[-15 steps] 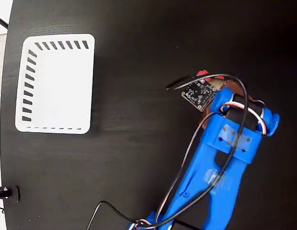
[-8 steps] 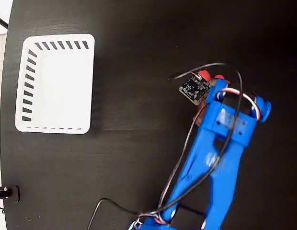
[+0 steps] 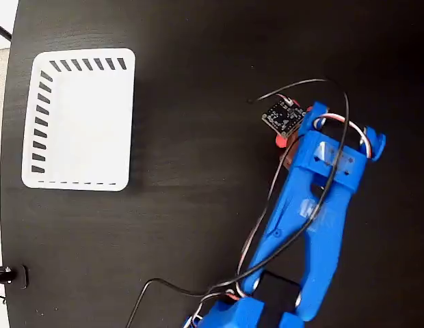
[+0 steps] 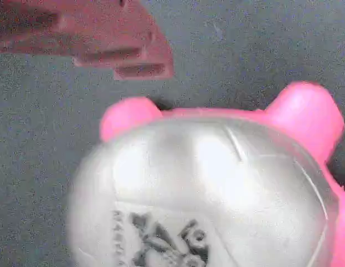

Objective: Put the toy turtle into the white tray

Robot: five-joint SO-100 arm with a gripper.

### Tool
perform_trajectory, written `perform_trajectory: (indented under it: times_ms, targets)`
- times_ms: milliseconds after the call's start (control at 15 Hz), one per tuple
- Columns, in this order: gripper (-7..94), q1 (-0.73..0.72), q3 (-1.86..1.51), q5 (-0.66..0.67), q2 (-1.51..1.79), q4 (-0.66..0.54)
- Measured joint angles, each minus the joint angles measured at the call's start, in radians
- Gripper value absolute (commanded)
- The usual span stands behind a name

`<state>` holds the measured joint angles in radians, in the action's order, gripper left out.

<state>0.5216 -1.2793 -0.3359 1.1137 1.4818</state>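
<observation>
Black tabletop point(image 3: 198, 225) fills the fixed view, with a pale strip of floor or wall seen along the left edge.

The toy turtle point(image 4: 217, 189) is seen very close in the wrist view, where its rounded shell looks pale and glossy and carries a dark printed logo near the lower edge. Two pink feet or a foot and the head stick out at the shell's upper left and upper right; which is which cannot be told. In the fixed view only a small red-pink part of the turtle point(image 3: 282, 141) shows, right of centre, tucked under the head of the blue arm point(image 3: 314, 205).

The gripper point(image 3: 294, 137) is placed directly over the turtle. One reddish finger point(image 4: 100, 39) is seen at the upper left of the wrist view, apart from the shell and with bare table between them. The other finger is not seen, so how far the claw is open, and whether anything is gripped, cannot be told.

The white tray point(image 3: 41, 116) lies at the far left of the table, well apart from the turtle. A small circuit board point(image 3: 284, 115) and looping cables point(image 3: 335, 102) are carried on the arm's head.
</observation>
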Motion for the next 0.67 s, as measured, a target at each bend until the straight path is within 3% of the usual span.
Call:
perform_trajectory:
  times_ms: [467,600,667]
  targets:
    - [56,0.015,0.014,0.0,-0.097,-0.089]
    - [50,0.012,0.015,0.0,-0.115,-0.107]
    - [41,0.014,0.015,0.0,-0.117,-0.114]
